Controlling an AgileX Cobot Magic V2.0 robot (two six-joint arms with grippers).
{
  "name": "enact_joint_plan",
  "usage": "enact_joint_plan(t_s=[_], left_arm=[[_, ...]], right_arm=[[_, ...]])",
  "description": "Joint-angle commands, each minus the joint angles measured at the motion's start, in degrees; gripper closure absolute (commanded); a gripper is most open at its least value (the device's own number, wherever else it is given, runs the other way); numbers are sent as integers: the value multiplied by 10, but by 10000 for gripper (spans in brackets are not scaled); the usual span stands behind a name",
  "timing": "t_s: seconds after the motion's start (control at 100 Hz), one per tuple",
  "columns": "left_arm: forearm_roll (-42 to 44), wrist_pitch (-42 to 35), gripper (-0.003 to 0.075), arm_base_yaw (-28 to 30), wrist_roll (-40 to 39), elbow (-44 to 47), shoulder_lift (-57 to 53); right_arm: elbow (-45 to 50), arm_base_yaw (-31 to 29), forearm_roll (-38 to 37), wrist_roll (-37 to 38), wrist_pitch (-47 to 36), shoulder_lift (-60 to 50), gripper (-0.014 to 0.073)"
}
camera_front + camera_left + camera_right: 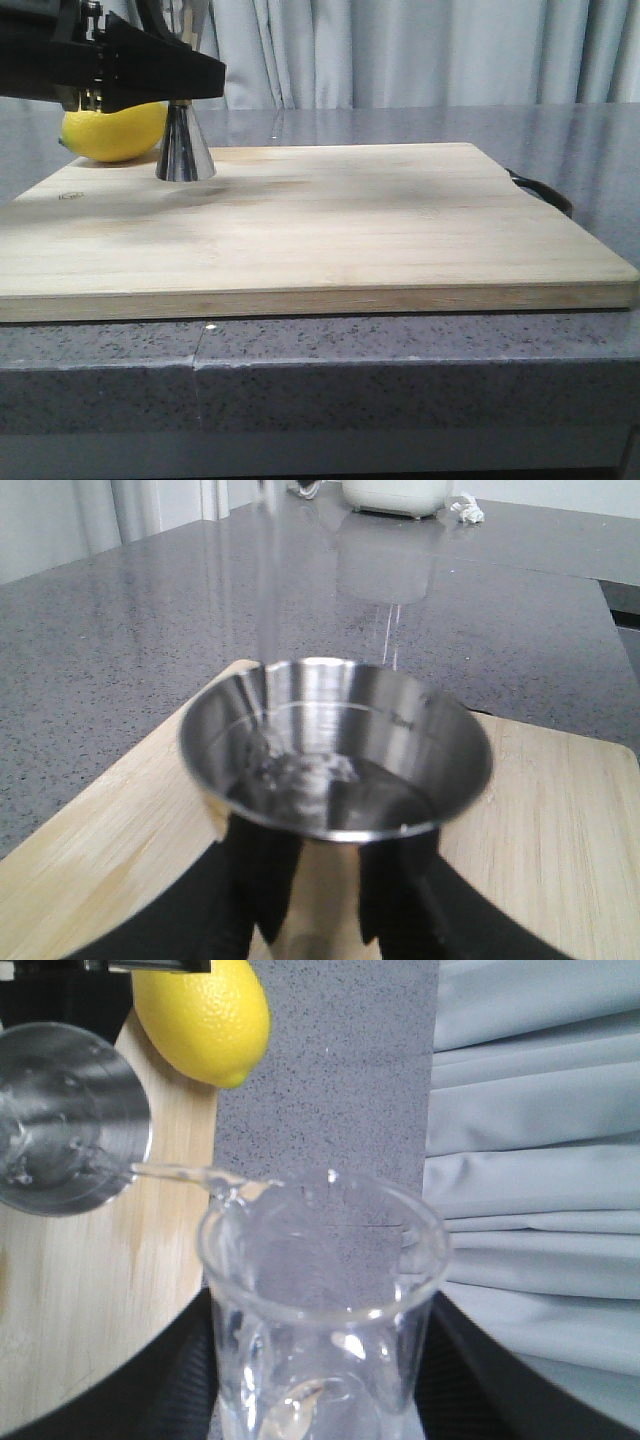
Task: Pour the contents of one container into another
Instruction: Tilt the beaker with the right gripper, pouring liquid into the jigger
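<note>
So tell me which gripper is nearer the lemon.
Left. The left gripper is clamped on the jigger, which stands right beside the lemon. The right gripper holds the beaker tilted above the jigger, farther from the lemon.

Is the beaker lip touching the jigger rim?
Apart. The right wrist view shows the beaker lip short of the jigger rim, with only a thin stream of liquid bridging the gap.

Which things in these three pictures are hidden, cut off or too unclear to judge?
- Front view: the jigger top is cut off and its middle is hidden behind the left gripper; the beaker is not seen.
- Left wrist view: the printed mark inside the jigger is too small to read.
- Right wrist view: the beaker bottom is cut off, so the remaining liquid is unknown.
- The lemon is partly covered.
</note>
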Motion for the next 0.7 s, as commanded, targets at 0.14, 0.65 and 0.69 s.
enact_joint_plan(t_s=[0.14,0.65,0.69], left_arm=[[-43,66,493,-3,-4,-16,-27],[-43,66,493,-3,-4,-16,-27],[-43,66,493,-3,-4,-16,-27]], right_arm=[[-21,1,-16,-15,-42,-27,293],[-21,0,56,65,-41,-27,294],[-21,0,55,96,-41,-27,294]])
